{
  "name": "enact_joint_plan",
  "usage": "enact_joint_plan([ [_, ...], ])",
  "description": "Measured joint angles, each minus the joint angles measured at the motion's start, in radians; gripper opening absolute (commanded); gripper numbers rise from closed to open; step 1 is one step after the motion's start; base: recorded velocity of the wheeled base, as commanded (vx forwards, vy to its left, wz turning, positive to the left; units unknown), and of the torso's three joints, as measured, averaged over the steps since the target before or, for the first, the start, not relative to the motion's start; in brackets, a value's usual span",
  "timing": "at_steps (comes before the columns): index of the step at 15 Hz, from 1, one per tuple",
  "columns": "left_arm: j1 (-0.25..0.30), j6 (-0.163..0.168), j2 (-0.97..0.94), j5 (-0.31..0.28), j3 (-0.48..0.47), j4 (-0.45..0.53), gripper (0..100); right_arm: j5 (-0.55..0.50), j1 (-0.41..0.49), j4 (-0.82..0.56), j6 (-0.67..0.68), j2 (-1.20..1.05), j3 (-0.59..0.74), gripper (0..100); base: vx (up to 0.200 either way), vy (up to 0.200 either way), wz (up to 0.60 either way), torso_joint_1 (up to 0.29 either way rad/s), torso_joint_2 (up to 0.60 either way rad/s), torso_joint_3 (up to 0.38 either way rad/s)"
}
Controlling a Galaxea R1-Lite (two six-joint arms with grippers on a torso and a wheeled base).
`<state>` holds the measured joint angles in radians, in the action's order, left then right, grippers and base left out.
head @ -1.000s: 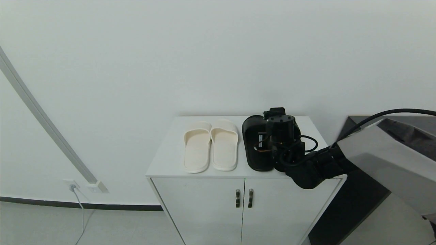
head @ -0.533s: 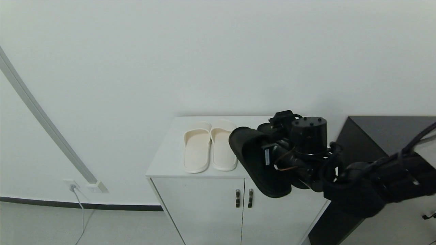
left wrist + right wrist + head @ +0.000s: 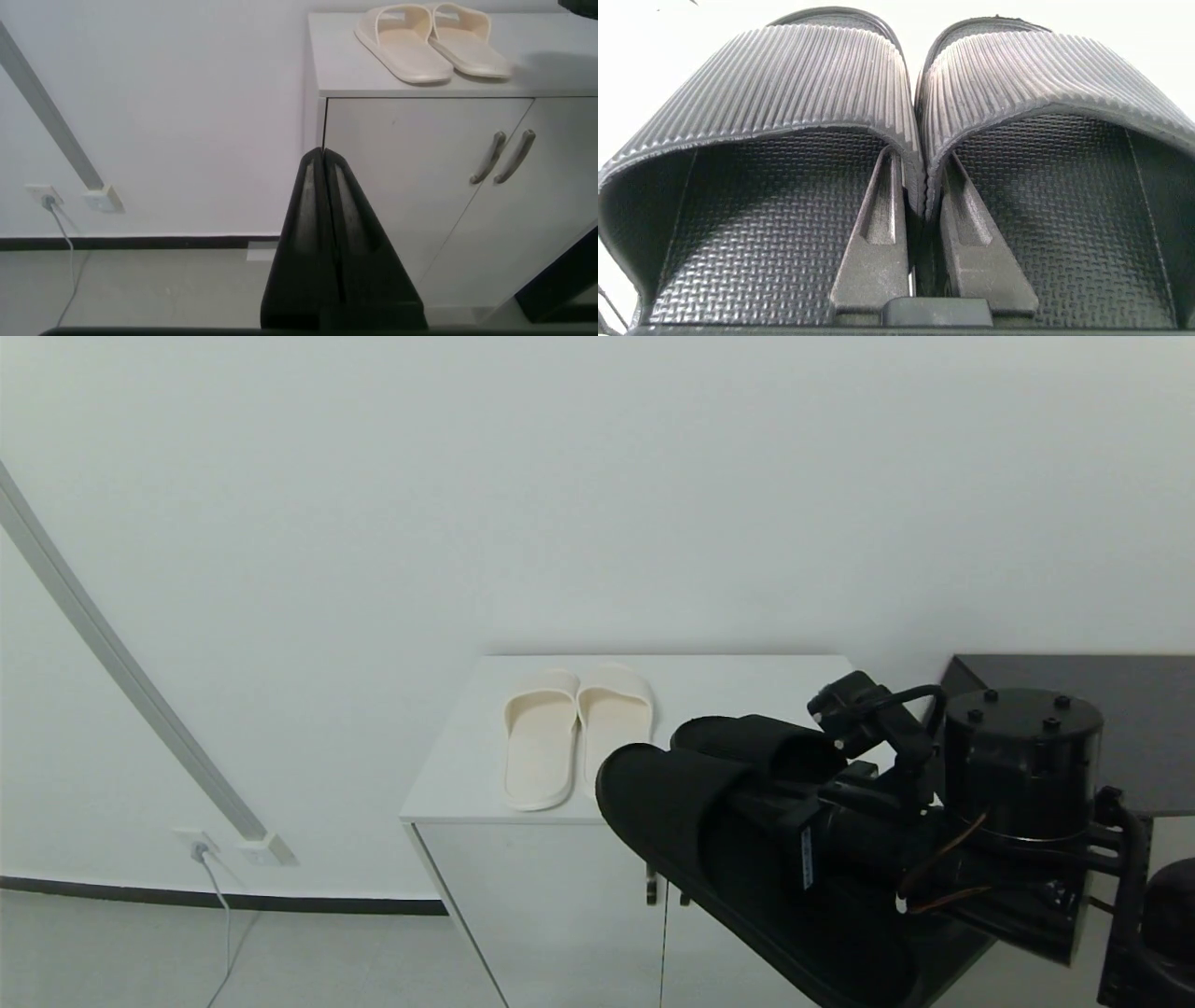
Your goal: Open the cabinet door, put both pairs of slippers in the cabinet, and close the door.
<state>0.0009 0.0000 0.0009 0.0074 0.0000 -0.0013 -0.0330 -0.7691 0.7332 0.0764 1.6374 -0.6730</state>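
Note:
My right gripper (image 3: 794, 803) is shut on the pair of black slippers (image 3: 709, 821), holding them in the air in front of the white cabinet (image 3: 551, 887). In the right wrist view its fingers (image 3: 878, 243) pinch the two inner side walls of the black slippers (image 3: 803, 103) together. The cream slippers (image 3: 576, 733) lie side by side on the cabinet top. Both cabinet doors are shut, with two metal handles (image 3: 505, 157) at the centre seam. My left gripper (image 3: 327, 187) is shut and empty, held out in front of the cabinet's left edge, a little above the height of its top.
A dark grey surface (image 3: 1074, 691) stands to the right of the cabinet. A white wall lies behind, with a slanted cable duct (image 3: 121, 672) and a wall socket with a cord (image 3: 198, 849) at the lower left.
My right arm has lifted the black slippers off the cabinet top and drawn them back toward the camera and down to the right. The cream slippers have not moved.

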Motion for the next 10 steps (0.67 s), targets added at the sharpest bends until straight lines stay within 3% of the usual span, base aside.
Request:
enact_joint_plan([
  [5, 0.0, -0.001, 0.0, 0.0, 0.0, 0.0, 0, 0.0, -0.005, -0.001, 0.0, -0.024, 0.013, 0, -0.2, 0.0, 0.0, 0.002, 0.0, 0.001],
  [10, 0.0, -0.001, 0.0, 0.0, 0.0, 0.0, 0, 0.006, -0.004, 0.003, -0.003, -0.029, 0.029, 0, 0.0, 0.0, 0.0, 0.0, 0.0, 0.0],
])
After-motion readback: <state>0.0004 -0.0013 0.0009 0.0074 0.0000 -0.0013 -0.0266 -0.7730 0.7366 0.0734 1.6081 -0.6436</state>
